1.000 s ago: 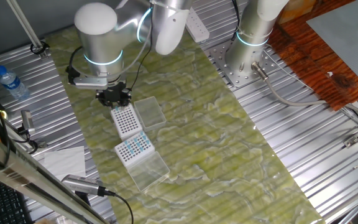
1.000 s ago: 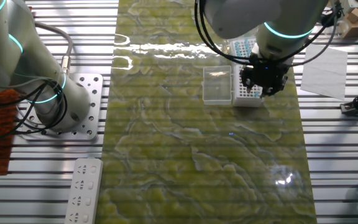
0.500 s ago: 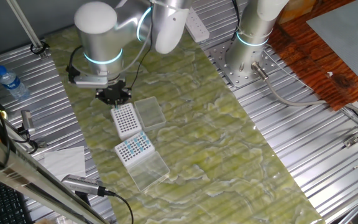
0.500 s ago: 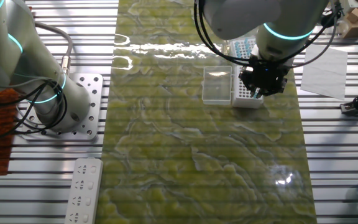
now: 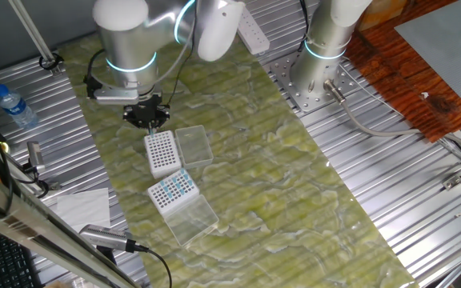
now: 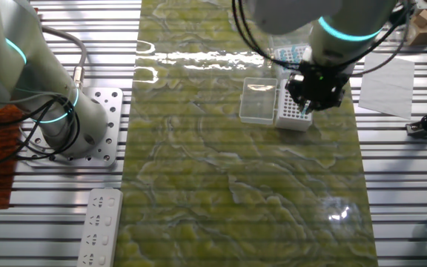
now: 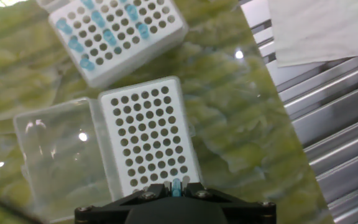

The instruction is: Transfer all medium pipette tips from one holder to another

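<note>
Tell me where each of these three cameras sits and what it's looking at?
One fixed view: high, looking down at the green mat; arm above the empty tip holder.
The other fixed view: overhead from the opposite side; arm partly covers that holder.
Hand view: on the hand, looking down the fingers, a blue tip between them.
All share the empty holder.

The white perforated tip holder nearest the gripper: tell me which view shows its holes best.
The hand view: the white perforated tip holder is mid-frame, every hole distinct and empty. One fixed view shows it small, under the black gripper. The other fixed view has it partly hidden.
</note>
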`<state>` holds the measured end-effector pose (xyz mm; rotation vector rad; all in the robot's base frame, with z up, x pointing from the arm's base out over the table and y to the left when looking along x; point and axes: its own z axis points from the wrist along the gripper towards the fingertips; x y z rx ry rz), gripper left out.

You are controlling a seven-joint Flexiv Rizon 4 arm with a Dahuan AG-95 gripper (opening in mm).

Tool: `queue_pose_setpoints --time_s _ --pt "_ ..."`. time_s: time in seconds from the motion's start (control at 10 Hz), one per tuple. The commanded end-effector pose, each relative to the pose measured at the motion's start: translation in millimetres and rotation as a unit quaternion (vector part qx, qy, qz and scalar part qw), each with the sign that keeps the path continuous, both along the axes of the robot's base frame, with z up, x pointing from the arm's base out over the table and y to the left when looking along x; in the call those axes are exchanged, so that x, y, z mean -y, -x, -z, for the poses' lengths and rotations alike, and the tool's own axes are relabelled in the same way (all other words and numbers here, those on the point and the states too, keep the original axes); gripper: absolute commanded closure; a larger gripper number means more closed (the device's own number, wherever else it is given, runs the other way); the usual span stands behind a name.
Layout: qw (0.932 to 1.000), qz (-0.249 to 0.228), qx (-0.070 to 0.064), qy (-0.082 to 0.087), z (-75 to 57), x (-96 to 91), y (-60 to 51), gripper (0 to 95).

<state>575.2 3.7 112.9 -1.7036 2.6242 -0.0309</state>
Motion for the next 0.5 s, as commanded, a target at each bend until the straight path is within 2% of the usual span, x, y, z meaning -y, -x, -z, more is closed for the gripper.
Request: queue_pose_setpoints --time_s 0.1,0.2,0.4,0.5 --pt "0.9999 -0.007 -0.009 0.002 -20.5 -5.2 2.4 95.0" --pt "0.9998 -0.006 -0.017 0.006 -37.0 -11.9 3.4 95.0" --pt "0.9996 0.005 -0.028 0.005 -56.3 -27.0 0.8 95.0" --pt "0.9993 0.021 -0.031 0.006 -67.1 -42.6 -3.5 95.0"
